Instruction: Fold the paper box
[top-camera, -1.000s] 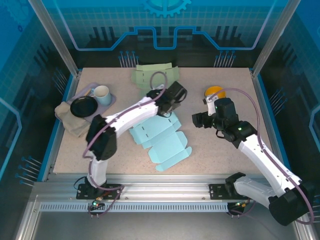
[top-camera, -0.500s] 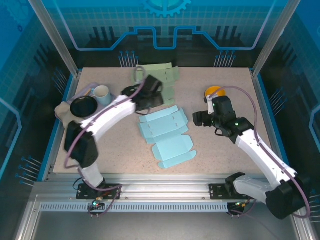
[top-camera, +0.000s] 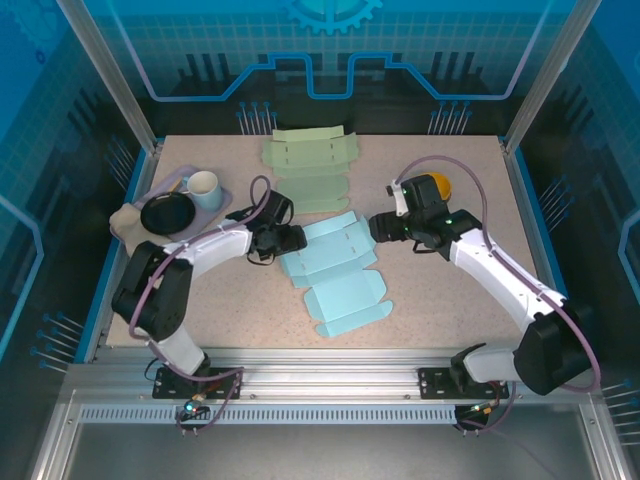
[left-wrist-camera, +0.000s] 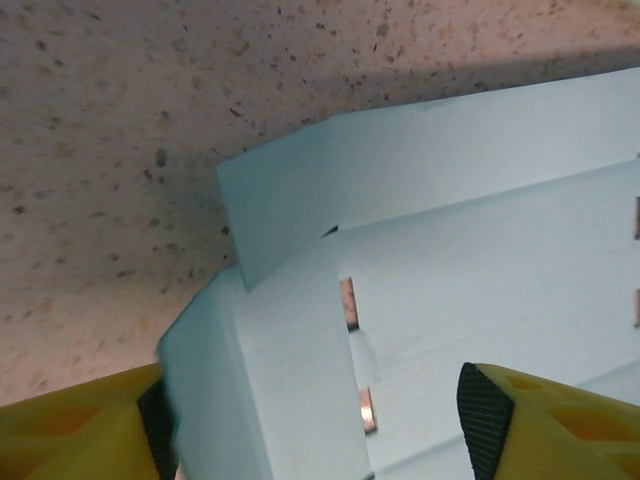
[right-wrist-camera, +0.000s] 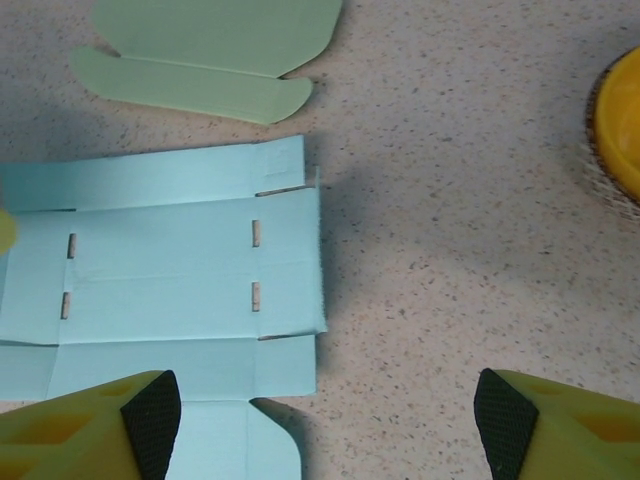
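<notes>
Light-blue card, the paper box (top-camera: 335, 262), lies unfolded and flat mid-table (top-camera: 450, 290), one arm at each end.

The left gripper (top-camera: 288, 240) sits low at the blank's left end. In its wrist view the jaws stand wide and hold nothing, with the slotted left panel between the pads (left-wrist-camera: 482, 415). The right gripper (top-camera: 378, 228) hovers at the right end, also wide and empty. One finger is over the near flap and the other is over bare table.

I judge the step to be lifting the first side panels. To do it well I'd slip one left finger under the end flap and close on the single layer. I'd swing it up along the printed crease, not across it. The right side should pin the middle panel so the sheet doesn't slide toward the green blank (top-camera: 310, 160).

Hard to tell:
- In the left wrist view I can't say whether the left pad touches the flap edge, or whether that flap is lifted or flat.
- From above, both sets of fingertips are hidden under the wrists.
- The yellow bowl (right-wrist-camera: 620, 120) is cut off at the frame edge.
</notes>
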